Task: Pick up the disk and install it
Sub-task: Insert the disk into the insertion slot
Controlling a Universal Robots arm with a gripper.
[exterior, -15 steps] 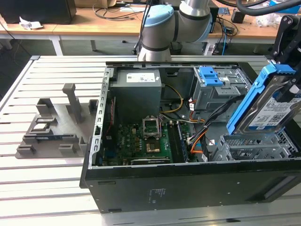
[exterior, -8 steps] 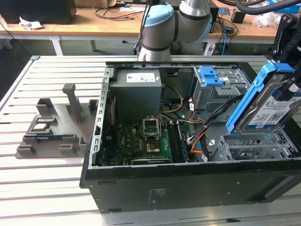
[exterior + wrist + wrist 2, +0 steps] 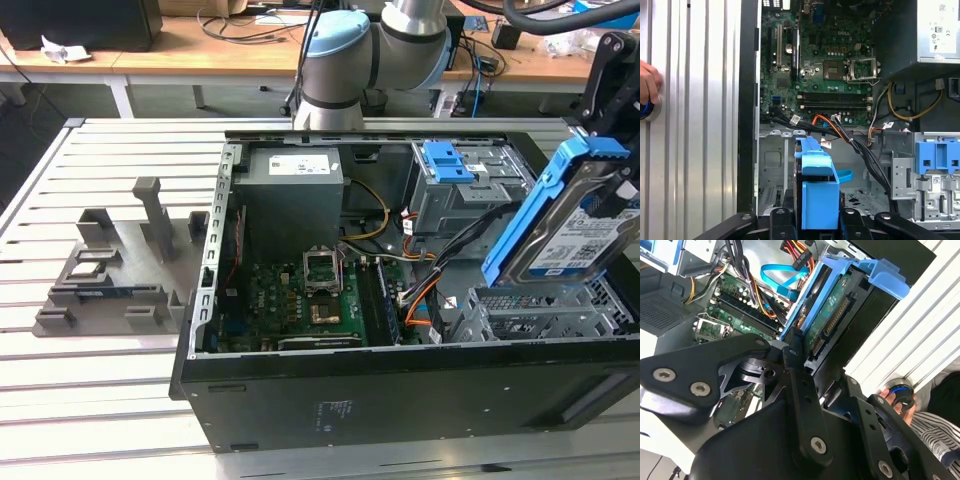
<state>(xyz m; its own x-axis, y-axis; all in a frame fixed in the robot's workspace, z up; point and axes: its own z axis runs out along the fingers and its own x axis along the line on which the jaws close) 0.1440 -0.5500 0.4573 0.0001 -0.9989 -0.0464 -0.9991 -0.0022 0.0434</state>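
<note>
My fingers [image 3: 781,222] are clenched on the disk [image 3: 575,235], one on each of its flat faces, so the gripper [image 3: 816,222] has it firmly. In the exterior view the disk hangs tilted, label towards the camera, above the empty metal drive cage [image 3: 540,305] at the end of the open computer case [image 3: 400,400] towards the exterior view's right; I can't tell whether its lower edge touches the cage.

Past the cage, orange and black cables run across to the green motherboard [image 3: 300,300] on the case floor. Beyond that are the grey power supply [image 3: 295,195] with its white sticker and a bare blue bracket [image 3: 448,160] in the upper bay.

The case lies on a slatted metal surface [image 3: 100,390]. A grey fixture [image 3: 120,260] stands on it, right beside the case towards the exterior view's left. In the first wrist view a person's hand [image 3: 647,85] rests on a round blue-ringed button [image 3: 646,110] on the surface.
</note>
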